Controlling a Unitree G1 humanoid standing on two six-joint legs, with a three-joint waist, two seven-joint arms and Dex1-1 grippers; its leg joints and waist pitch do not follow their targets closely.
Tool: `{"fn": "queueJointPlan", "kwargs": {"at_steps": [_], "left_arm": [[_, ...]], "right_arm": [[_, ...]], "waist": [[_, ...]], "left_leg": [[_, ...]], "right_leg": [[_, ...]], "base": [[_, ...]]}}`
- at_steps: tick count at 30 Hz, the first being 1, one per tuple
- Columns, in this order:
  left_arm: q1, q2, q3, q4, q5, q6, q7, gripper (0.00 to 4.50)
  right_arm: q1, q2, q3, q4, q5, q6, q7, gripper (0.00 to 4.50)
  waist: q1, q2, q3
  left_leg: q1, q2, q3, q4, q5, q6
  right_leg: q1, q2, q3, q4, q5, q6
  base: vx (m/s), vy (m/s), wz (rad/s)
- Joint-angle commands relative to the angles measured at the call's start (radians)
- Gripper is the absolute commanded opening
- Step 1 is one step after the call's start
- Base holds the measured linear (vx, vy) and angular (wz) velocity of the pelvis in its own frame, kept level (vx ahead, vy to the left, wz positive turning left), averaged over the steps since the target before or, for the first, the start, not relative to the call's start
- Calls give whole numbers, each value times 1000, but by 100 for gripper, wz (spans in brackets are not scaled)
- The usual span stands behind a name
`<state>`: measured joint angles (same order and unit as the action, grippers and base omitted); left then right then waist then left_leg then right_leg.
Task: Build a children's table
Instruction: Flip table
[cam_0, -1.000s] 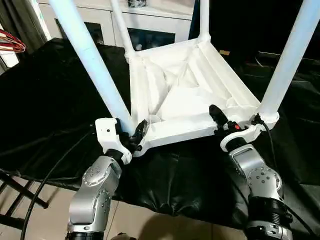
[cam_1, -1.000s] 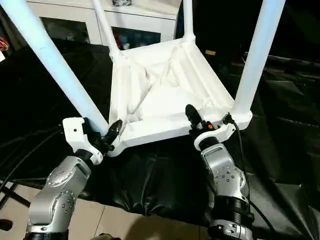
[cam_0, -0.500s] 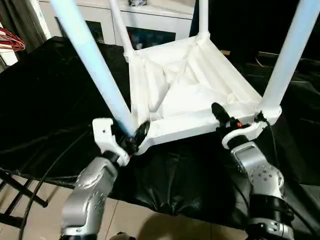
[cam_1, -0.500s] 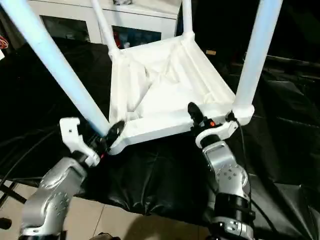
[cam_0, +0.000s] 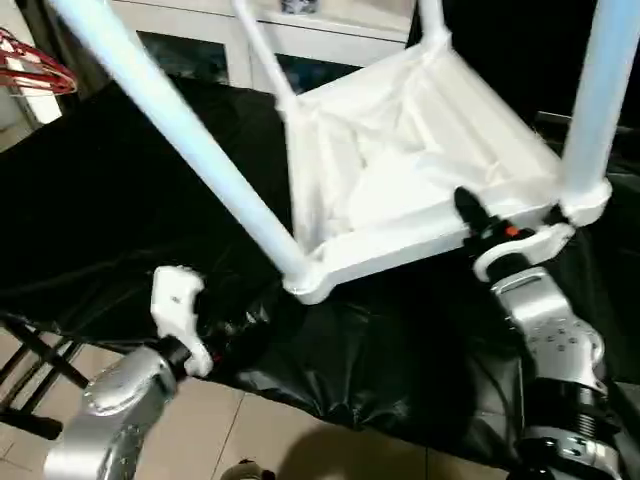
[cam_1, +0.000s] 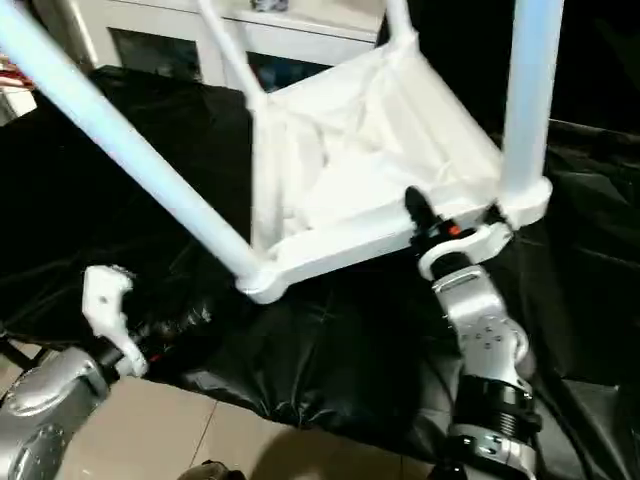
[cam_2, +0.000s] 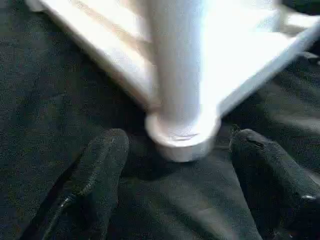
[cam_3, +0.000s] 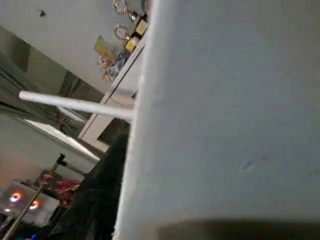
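Children's table, an all-white moulded plastic piece, lies upside down on the black crinkled cloth over the workbench, four smooth tubular legs standing up from its round corner sockets; its ribbed underside faces up, glossy and stiff. A moment ago the left gripper was at the near left corner socket; now it has let go and drawn back toward the near edge of the cloth, its two black fingers spread wide with the flared socket end between them but untouched. The right gripper stays at the near rim beside the right corner leg, its jaws closed onto the rim. With all legs seated, the build looks nearly finished; turning it upright probably remains. Behind stands a white cabinet with glass doors.
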<state>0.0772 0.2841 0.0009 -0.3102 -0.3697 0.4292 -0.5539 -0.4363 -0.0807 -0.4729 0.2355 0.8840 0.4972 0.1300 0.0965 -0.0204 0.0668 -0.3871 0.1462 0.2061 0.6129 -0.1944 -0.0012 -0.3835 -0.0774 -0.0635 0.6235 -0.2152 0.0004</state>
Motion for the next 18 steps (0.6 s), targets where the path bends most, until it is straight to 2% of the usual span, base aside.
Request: {"fn": "queueJointPlan", "kwargs": {"at_steps": [1,2,5,8,9,10,12,14,15,17,18], "left_arm": [[-11,0,-36,-36,-8,16,-13,369],[-19,-3,-41,-40,-9,13,-12,369],[-45,-2,-58,-49,10,-6,-6,369],[-76,37,-118,-104,43,-15,-40,369],[-76,37,-118,-104,43,-15,-40,369],[-89,43,-126,-130,39,3,-47,369],[-102,45,-129,-144,35,14,-49,369],[-131,53,-137,-166,35,26,-48,369],[-167,69,-154,-183,48,28,-58,369],[-181,79,-164,-188,57,22,-61,369],[-198,84,-171,-192,67,6,-64,369]], "right_arm": [[-1,-42,-25,-82,-44,-47,-28,210],[5,-48,-18,-94,-55,-47,-29,208],[18,-57,-7,-128,-72,-43,-39,208],[34,-84,27,-179,-126,-38,-60,208],[34,-84,27,-179,-126,-38,-60,208],[35,-88,31,-193,-129,-36,-69,208],[34,-93,34,-199,-137,-36,-75,208],[33,-104,42,-210,-161,-36,-86,208],[32,-126,60,-226,-203,-34,-103,208],[34,-138,71,-234,-221,-33,-110,208],[30,-145,70,-246,-238,-26,-148,208]], "waist": [[-7,0,-64],[-7,-3,-63],[-7,-5,-64],[-6,-7,-66],[-7,-7,-66],[-8,-2,-66],[-11,-5,-66],[-12,-5,-66],[-11,-5,-66],[-10,-5,-66],[-11,-2,-66]], "left_leg": [[37,90,-36,-89,-161,-49],[33,89,-37,-90,-170,-56],[29,86,-40,-90,-172,-58],[29,87,-42,-90,-164,-52],[28,87,-42,-90,-157,-49],[29,85,-41,-89,-154,-49],[28,84,-40,-89,-154,-50],[29,83,-39,-86,-159,-49],[29,83,-40,-86,-158,-51],[31,82,-40,-86,-159,-52],[30,82,-40,-87,-156,-55]], "right_leg": [[18,-80,59,-72,-154,-150],[20,-81,61,-73,-165,-143],[24,-82,62,-75,-170,-129],[25,-81,61,-74,-176,-109],[26,-81,60,-73,-169,-110],[24,-79,59,-72,-164,-114],[25,-78,59,-72,-162,-120],[25,-78,60,-72,-164,-125],[25,-77,59,-73,-170,-124],[24,-75,59,-73,-176,-116],[25,-75,59,-72,-170,-114]], "base": [[0,0,0],[0,0,0],[0,0,0],[0,0,0],[0,0,0],[0,0,0],[0,0,0],[0,0,0],[0,0,0],[0,0,0],[0,0,0]]}}
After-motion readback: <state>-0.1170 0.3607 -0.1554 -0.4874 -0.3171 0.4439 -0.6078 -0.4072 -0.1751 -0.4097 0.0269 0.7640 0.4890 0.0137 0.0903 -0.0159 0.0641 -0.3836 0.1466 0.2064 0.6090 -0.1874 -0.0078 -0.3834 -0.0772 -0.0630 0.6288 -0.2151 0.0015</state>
